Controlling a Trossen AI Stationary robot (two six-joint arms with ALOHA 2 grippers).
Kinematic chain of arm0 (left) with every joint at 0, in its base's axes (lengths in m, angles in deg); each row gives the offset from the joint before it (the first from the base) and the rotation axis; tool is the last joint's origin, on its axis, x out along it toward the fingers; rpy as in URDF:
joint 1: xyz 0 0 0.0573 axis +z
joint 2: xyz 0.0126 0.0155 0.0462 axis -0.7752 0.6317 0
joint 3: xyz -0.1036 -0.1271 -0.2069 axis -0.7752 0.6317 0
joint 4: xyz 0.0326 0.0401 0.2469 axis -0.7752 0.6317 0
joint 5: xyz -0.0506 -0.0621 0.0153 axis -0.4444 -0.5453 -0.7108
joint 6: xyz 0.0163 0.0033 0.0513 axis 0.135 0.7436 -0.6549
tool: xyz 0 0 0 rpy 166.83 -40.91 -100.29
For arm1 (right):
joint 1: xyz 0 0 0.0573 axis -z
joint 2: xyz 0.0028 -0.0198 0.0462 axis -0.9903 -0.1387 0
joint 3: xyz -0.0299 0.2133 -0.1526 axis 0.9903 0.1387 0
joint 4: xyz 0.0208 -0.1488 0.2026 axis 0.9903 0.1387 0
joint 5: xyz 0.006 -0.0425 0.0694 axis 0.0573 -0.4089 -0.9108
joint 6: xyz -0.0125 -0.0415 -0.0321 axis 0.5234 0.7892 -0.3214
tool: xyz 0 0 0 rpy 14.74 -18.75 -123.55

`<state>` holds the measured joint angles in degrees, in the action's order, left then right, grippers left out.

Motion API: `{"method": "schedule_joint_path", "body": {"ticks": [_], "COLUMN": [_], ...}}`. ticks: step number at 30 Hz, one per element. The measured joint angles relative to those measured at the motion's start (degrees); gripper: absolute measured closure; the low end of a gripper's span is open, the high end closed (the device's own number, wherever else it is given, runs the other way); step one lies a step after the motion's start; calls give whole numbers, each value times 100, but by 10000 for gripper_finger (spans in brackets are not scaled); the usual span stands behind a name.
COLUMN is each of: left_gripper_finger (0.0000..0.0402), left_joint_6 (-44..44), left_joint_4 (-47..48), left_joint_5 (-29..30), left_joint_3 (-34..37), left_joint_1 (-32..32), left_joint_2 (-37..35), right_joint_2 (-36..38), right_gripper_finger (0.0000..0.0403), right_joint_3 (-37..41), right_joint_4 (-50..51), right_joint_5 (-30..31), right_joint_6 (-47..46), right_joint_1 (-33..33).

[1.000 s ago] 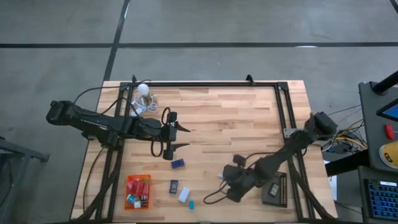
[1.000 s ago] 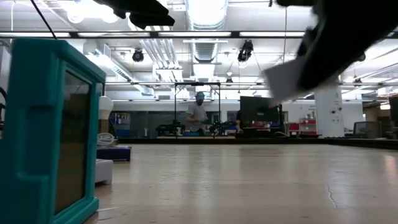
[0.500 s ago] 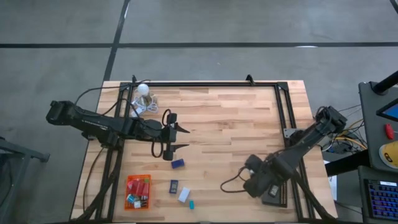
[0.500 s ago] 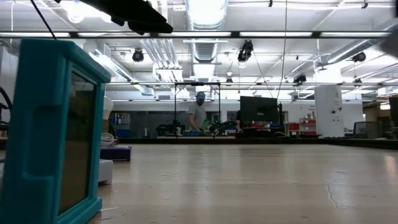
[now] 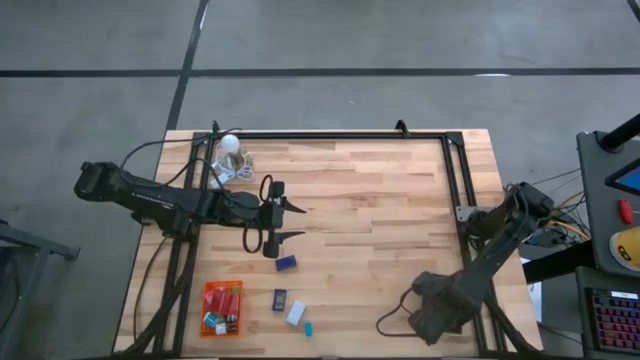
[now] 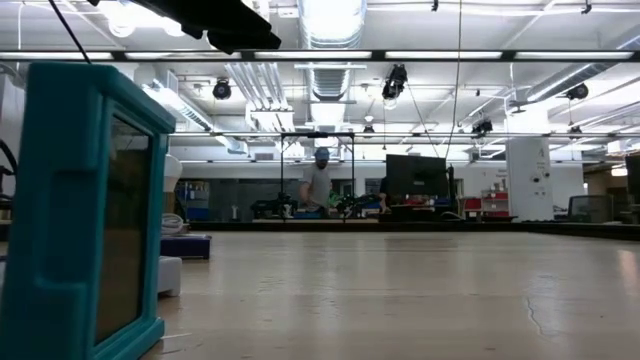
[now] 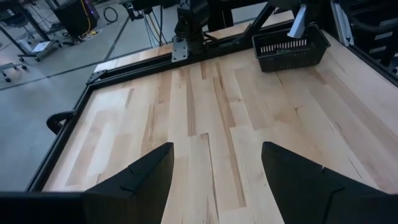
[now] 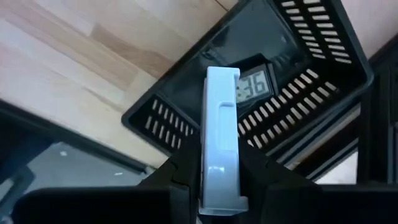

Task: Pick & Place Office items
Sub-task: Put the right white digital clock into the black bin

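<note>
My right gripper (image 8: 219, 177) is shut on a slim white office item (image 8: 221, 124) and hangs above the black ribbed tray (image 8: 311, 81) at the table's near right. A grey piece with a number display (image 8: 254, 84) lies in that tray. My left gripper (image 5: 303, 222) stands open over the table's left middle, with nothing between its fingers. Loose items lie on the wood near the front left: a navy block (image 5: 287, 263), a small dark piece (image 5: 280, 297), a white piece (image 5: 296, 314) and a teal piece (image 5: 308, 327). My right gripper pinches the white item between its two fingers, one on each broad face, at the upper end of the piece. The fingers point steeply down. The item sticks out past the fingertips, narrow edge to the camera, lifted clear above the black tray.
An orange tray (image 5: 222, 307) with several small pieces stands at the near left. A white bulb-like thing with a coiled cord (image 5: 232, 160) lies at the far left. A black frame rail (image 5: 330, 136) runs round the table. Bare wood (image 5: 370, 220) fills the middle.
My right gripper has carried the white item from the table's near middle toward the right edge and up, to above the black tray. It has tipped from slanting to pointing steeply down and has rolled. It has left the low view.
</note>
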<state>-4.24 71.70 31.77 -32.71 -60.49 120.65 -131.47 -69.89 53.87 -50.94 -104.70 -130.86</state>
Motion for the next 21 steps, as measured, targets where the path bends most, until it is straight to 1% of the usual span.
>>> {"method": "schedule_joint_path", "body": {"ticks": [6, 11, 13, 17, 21], "left_gripper_finger": [154, 154, 154, 154, 154], "left_joint_6": [0, 0, 0, 0, -2], "left_joint_4": [0, 0, 2, 1, 0], "left_joint_5": [1, 1, 1, 1, 1], "left_joint_3": [0, -2, -4, -7, -7], "left_joint_1": [1, 1, 0, 0, 2], "left_joint_2": [0, 0, 0, 0, 0], "right_joint_2": [-483, -917, -1056, -1234, -1360], "right_gripper_finger": [344, 344, 344, 344, 344], "right_joint_3": [2, 2, 2, 2, 2], "right_joint_4": [-49, -72, -92, -195, -349], "right_joint_5": [5, -2, -4, -4, -5], "right_joint_6": [121, 810, 945, 983, 1296], "right_joint_1": [-81, -81, -81, -91, -117]}}
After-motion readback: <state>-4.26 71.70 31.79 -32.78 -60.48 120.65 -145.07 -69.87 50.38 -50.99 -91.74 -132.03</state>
